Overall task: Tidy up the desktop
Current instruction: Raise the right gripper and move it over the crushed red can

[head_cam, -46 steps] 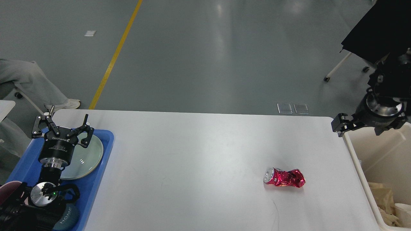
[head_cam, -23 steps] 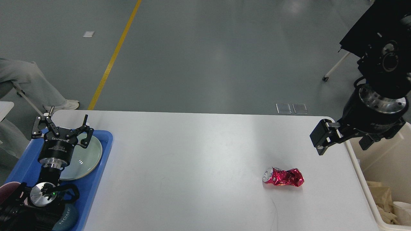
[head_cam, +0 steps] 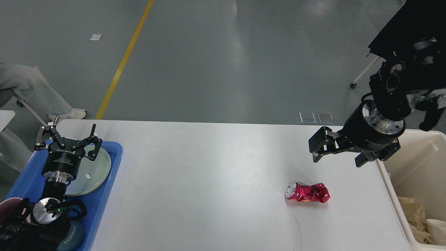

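The white desktop (head_cam: 209, 174) carries a crushed red can (head_cam: 308, 192) lying on its side at the right. My right gripper (head_cam: 339, 152) hangs above the table's right end, up and to the right of the can and apart from it. Its fingers are spread open and hold nothing. Over at the left, my left gripper (head_cam: 67, 137) is open and empty above a pale green plate (head_cam: 95, 169) that rests in the blue tray (head_cam: 113, 164).
A cream bin (head_cam: 418, 167) with crumpled paper stands against the table's right edge, under my right arm. A maroon cup (head_cam: 7, 206) and a blue-grey "HOME" cup (head_cam: 75, 234) sit in the tray's near end. A seated person's leg (head_cam: 31, 90) is at far left.
My right arm has swung left, from above the bin to over the table's right end, nearer the can. The left arm, the can and the plate have not moved.
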Controlling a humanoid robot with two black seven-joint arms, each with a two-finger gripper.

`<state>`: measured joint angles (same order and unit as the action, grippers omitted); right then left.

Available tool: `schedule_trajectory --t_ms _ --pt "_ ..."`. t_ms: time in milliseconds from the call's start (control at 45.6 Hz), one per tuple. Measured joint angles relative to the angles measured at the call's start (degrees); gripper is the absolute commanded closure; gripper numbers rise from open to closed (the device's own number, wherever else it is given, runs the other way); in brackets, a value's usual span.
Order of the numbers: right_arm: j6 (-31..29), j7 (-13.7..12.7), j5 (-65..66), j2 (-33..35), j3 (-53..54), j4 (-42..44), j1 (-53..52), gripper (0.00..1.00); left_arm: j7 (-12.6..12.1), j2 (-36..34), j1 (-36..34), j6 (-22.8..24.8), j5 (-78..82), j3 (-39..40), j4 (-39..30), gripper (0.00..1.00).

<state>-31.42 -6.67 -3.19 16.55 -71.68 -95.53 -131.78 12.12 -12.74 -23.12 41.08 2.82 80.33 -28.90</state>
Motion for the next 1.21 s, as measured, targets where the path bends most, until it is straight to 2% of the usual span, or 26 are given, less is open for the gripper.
schedule_trajectory --t_ms 132,351,526,658,811,877,942,1074,1205 --pt "4.88 0.12 -6.21 0.58 -0.19 0.24 2.58 0.01 0.00 0.00 0.00 0.04 0.00 0.00 -0.02 0.04" --pt "16.50 0.23 -30.09 0.77 0.44 0.82 9.32 0.02 0.00 0.00 0.00 0.07 0.00 0.00 -0.02 0.04" --pt "26.70 0.06 -41.36 1.07 5.65 6.25 19.16 0.04 0.00 0.00 0.00 0.07 0.00 0.00 -0.02 0.04" --pt "29.32 -0.26 -44.89 1.82 9.11 11.95 26.98 0.06 0.00 0.00 0.00 0.07 0.05 0.00 -0.02 0.04" --pt "29.77 -0.64 -45.91 2.80 15.42 21.19 39.22 0.19 0.00 0.00 0.00 0.07 0.04 0.00 -0.02 0.04" --pt "30.38 -1.34 -45.96 2.84 17.32 24.30 42.81 0.17 0.00 0.00 0.00 0.07 0.04 0.00 -0.02 0.04" --pt "31.54 -3.18 -46.00 2.91 19.03 27.70 46.46 0.14 0.00 0.00 0.01 0.07 0.01 0.00 -0.02 0.04" --pt "32.55 -7.59 -45.61 2.90 23.59 34.07 53.38 0.00 0.00 0.00 0.01 0.07 0.00 0.00 -0.02 0.04" --pt "32.28 -9.55 -44.59 2.83 25.72 36.66 57.17 0.00 0.00 0.00 0.01 0.07 0.02 0.00 -0.02 0.04"
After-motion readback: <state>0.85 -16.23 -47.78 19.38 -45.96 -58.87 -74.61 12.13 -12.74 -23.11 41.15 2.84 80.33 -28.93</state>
